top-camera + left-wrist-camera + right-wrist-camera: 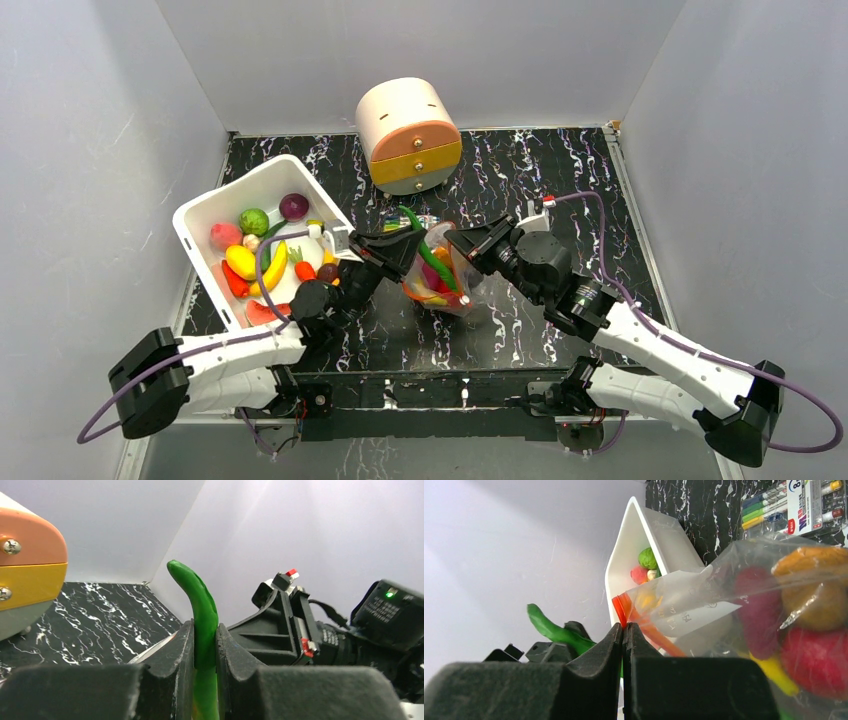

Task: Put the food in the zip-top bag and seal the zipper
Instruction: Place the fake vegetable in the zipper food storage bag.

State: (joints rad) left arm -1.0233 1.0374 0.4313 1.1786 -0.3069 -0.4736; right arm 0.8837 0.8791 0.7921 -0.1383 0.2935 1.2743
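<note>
At the left of the bench (pixel 500 345), a white bin (pixel 235 182) is seen with loose food (pixel 268 268) in it: bananas, carrot, green and purple pieces. The left gripper (pixel 205 647) is clamped on a long green piece (pixel 200 595), whose tip sticks out past the fingers. The bag (pixel 440 285) is found mid-bench between both grippers, with red, purple, orange and yellow pieces inside. Its red-orange zipper (pixel 640 617) is pinched by the closed right gripper (pixel 625 630). A pen pack (pixel 796 502) is seen behind the bag.

- Right pincer (pixel 625 630) closed on the zipper (pixel 645 623) of the zip-top bag (pixel 689 607).
- Red, orange and yellow food (pixel 811 655) inside, right of the pincer.
- Green piece (pixel 546 625) to its left; white bin (pixel 629 545) beyond.
</note>
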